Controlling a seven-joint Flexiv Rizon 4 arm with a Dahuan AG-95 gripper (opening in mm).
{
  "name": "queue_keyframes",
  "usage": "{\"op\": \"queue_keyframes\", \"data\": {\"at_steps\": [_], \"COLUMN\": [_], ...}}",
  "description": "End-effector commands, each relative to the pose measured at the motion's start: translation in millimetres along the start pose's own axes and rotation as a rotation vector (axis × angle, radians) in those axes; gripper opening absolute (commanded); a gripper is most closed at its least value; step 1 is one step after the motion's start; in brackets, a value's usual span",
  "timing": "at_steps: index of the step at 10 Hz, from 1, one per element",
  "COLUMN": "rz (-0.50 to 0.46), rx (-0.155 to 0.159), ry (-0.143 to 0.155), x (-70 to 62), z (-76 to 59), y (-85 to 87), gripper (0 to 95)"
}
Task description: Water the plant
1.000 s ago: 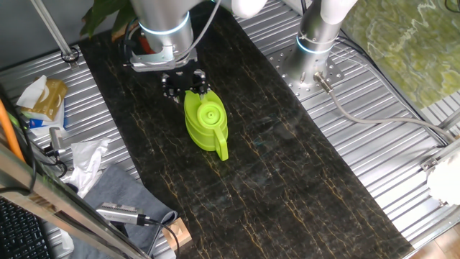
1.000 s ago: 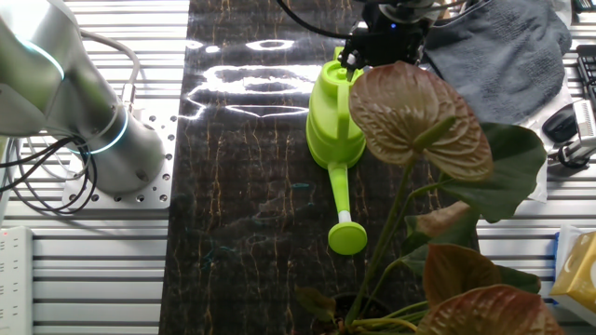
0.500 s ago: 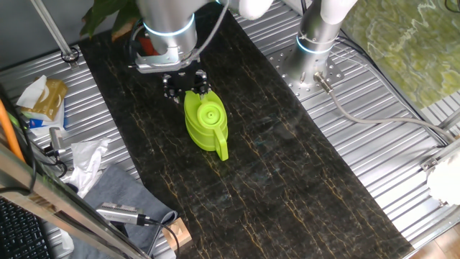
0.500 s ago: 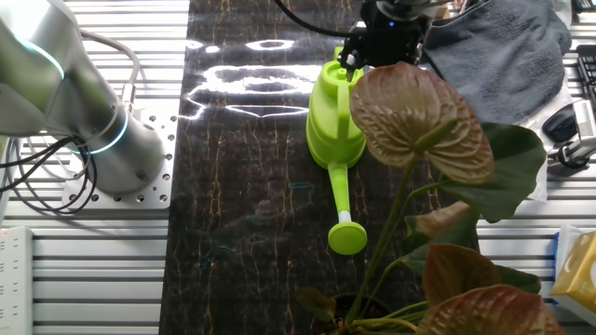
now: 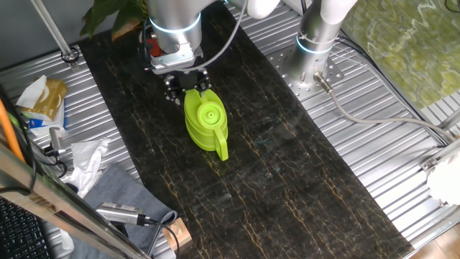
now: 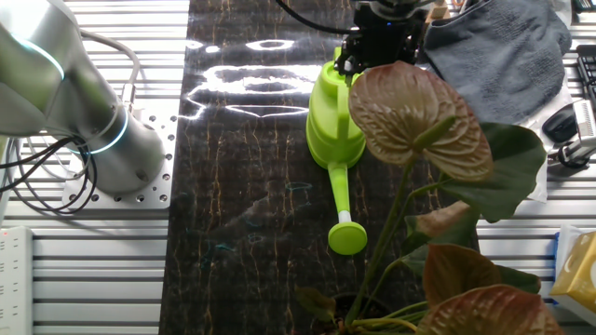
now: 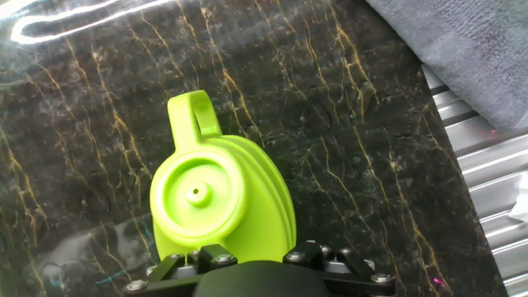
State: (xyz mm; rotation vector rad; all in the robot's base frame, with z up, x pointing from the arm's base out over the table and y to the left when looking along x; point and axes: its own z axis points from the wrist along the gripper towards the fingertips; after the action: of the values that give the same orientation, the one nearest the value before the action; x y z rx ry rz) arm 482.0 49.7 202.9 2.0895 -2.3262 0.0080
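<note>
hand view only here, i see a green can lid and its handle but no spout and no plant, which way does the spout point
observer: Away from the handle. The other fixed view shows the watering can with a long spout running toward that camera.
operator: and the plant
observer: The plant stands past the spout's tip, at that end of the dark table.
operator: end effector on the can yet
observer: Cannot tell. One fixed view shows the end effector at the can's edge, but contact and finger opening are hidden.
</note>
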Motion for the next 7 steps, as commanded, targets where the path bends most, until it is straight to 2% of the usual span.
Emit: {"op": "queue_keyframes", "data": {"at_steps": [1, 7], "rz": [-0.013, 0.013], "rx": [0.001, -0.001], "ry": [-0.002, -0.004], "x": [-0.1, -0.1], "z": [-0.2, -0.2], "y": [0.0, 0.0], "gripper": [57.0, 57.0]}}
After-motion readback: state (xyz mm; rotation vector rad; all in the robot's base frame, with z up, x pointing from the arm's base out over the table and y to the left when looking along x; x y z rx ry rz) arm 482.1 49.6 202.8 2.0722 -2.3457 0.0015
